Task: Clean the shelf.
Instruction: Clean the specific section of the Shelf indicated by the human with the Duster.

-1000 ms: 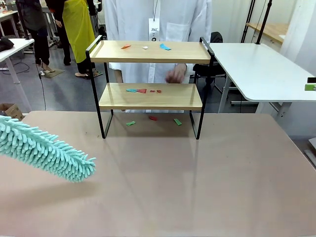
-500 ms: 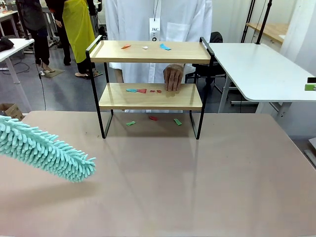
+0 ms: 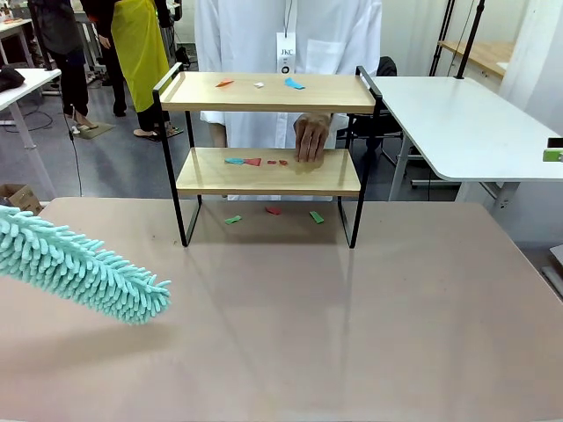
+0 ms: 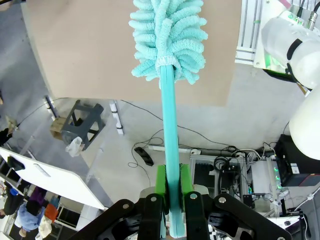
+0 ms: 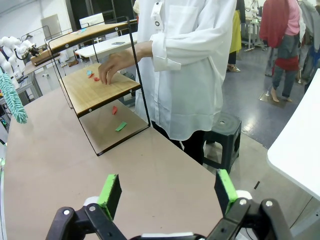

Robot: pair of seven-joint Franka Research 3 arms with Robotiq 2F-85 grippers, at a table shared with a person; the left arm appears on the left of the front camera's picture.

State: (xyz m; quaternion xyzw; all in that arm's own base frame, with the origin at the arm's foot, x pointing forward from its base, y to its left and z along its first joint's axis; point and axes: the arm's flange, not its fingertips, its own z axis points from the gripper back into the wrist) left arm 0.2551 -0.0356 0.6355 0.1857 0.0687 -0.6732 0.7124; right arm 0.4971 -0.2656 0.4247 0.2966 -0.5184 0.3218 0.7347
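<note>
The shelf (image 3: 264, 172) stands at the far middle of the tan table, a two-tier rack with wooden boards in a black frame; the right wrist view shows the shelf (image 5: 107, 87) too. Small coloured scraps (image 3: 294, 83) lie on its top board, on the lower board and on the table under it. A person's hand (image 3: 310, 139) rests on the lower board. My left gripper (image 4: 173, 192) is shut on the handle of a teal fluffy duster (image 4: 168, 37), whose head (image 3: 84, 268) hangs over the table's left side. My right gripper (image 5: 167, 192) is open, its jaws wide apart over the table's edge.
A white table (image 3: 457, 123) stands at the back right. A black stool (image 5: 222, 132) sits beside the person in the white coat (image 5: 190, 60). Other people stand farther off at the back left. Bare tabletop (image 3: 352, 334) spreads in front of the shelf.
The person's hand came down onto the lower board and now rests there. The duster and both arms have stayed put.
</note>
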